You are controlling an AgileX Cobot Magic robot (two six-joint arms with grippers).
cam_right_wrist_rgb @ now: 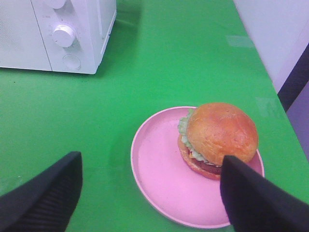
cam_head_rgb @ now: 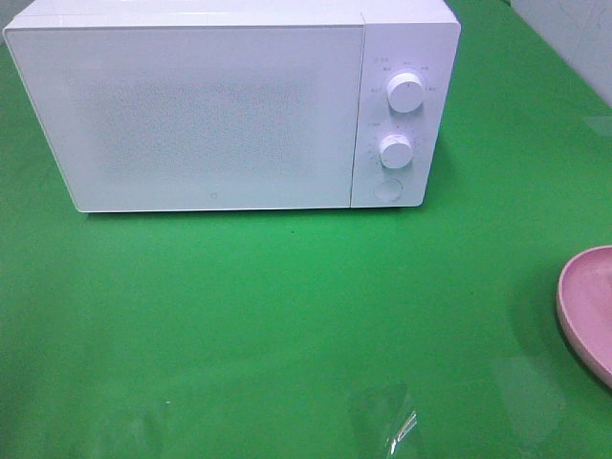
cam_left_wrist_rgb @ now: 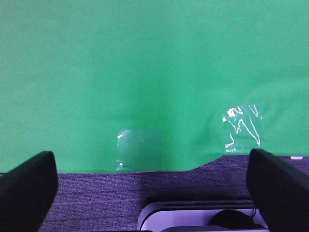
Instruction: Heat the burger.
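Observation:
The burger (cam_right_wrist_rgb: 219,133), with a glossy golden bun, green lettuce and a dark patty, sits on one side of a pink plate (cam_right_wrist_rgb: 159,164). It shows only in the right wrist view. My right gripper (cam_right_wrist_rgb: 150,162) hovers part open, short of the plate, with nothing between its fingers. The left gripper (cam_left_wrist_rgb: 152,159) stands wide open and empty above the green cloth near the table's front edge. Neither gripper shows in the exterior high view, where only the plate's rim (cam_head_rgb: 585,306) appears at the right edge.
A white microwave (cam_head_rgb: 191,105) stands at the back with its door shut; two knobs (cam_head_rgb: 406,93) and a round button (cam_head_rgb: 387,189) are on its right panel. Clear tape patches (cam_head_rgb: 387,421) hold the green cloth. The table's front edge (cam_left_wrist_rgb: 159,170) borders grey carpet.

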